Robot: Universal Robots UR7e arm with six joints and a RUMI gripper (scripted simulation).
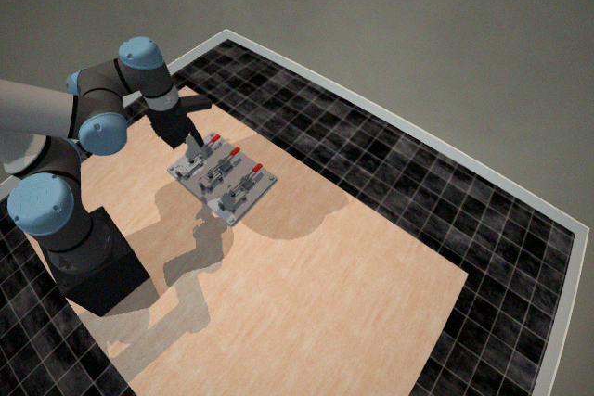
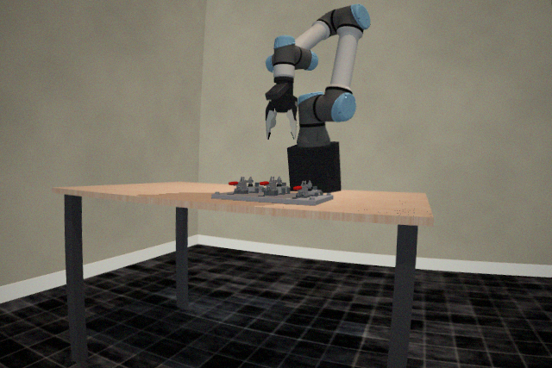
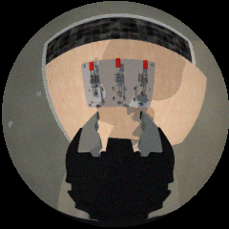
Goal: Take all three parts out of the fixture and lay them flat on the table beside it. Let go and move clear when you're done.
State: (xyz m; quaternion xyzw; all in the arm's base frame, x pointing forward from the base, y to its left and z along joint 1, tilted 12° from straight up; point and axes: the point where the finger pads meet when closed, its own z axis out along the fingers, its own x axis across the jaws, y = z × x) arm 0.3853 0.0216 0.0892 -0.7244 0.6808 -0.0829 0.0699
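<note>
Pincer (image 2: pixel 281 135) (image 3: pixel 119 112): pale, tapering, angular fingers, parted partway, nothing between them. Below it, well apart, the fixture (image 1: pixel 224 179) (image 2: pixel 272 197) (image 3: pixel 107 86): flat grey rectangular plate, three clamps in a row, smooth red grips. Sits on the surface (image 1: pixel 312 286) (image 2: pixel 365 203) (image 3: pixel 64 95), pale streaky wood grain. Three parts too small to make out among the clamps.

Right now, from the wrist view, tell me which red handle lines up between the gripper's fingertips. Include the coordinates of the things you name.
The middle red handle (image 1: pixel 234 150) (image 2: pixel 264 183) (image 3: pixel 117 62): it falls between the gripper's (image 1: pixel 197 146) (image 2: pixel 281 136) (image 3: pixel 119 114) fingertips, the others just outside, one either side.
</note>
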